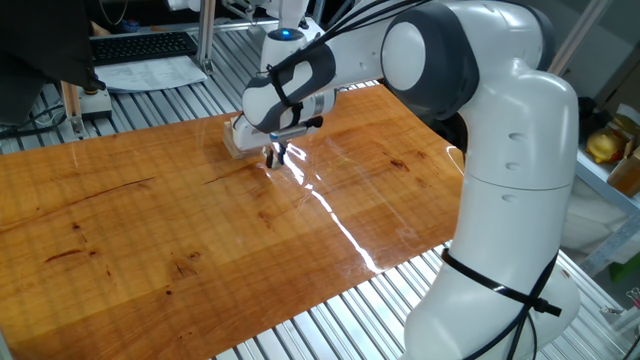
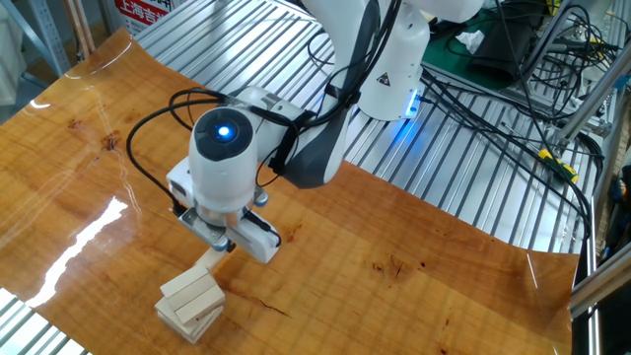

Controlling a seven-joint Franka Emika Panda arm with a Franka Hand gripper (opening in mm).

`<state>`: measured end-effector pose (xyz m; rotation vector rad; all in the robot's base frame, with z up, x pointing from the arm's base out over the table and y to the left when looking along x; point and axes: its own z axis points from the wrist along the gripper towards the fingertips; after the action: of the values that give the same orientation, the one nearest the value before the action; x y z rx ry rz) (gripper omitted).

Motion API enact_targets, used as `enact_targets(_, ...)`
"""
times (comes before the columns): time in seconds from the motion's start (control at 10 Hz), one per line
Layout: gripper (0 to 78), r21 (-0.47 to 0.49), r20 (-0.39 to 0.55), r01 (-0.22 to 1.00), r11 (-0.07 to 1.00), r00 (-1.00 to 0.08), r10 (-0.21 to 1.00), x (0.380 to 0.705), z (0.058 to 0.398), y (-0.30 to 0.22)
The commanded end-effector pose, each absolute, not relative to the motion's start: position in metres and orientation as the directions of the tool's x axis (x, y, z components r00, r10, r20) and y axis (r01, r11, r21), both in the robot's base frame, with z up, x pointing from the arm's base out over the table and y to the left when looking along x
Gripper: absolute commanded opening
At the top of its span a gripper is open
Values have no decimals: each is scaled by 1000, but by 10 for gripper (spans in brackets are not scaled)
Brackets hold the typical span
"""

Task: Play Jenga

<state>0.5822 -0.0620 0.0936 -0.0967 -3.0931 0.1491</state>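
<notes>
We've got the claw hanging just beside the Jenga stack, on the side facing the arm's base, fingertips low over the tabletop. Fingers look close together in one fixed view, but they're tiny there and the wrist hides them in the other fixed view; still, they're nearly closed and most likely pinching something. The stack sits near the tabletop edge, by the ribbed aluminium frame, a few layers high, top blocks lying parallel. One pale block pokes out between the stack and the claw; it's most likely held in the fingers. Main risk we see: the claw is very close to a light, unfixed pile, so any sideways drift or a push off the block's axis would likely shove the whole stack instead of one block, skewing layers or toppling it. Being so near the edge, a hard shove might send blocks onto the frame. Second risk: if a block is held, releasing it tilted or too high could knock the top layer. Third: the glossy tabletop probably offers little grip, so the stack could slide under contact.
</notes>
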Motion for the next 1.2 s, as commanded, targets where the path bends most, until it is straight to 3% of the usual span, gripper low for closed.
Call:
enact_targets(0.1, 12, -101, 43, 72, 992, -996, 77, 571, 94, -62)
enact_targets(0.9, 12, -99, 43, 73, 992, -996, 78, 562, 91, -63)
enact_targets(1.2, 12, -126, 35, 21, 992, -999, 26, 562, 91, -63)
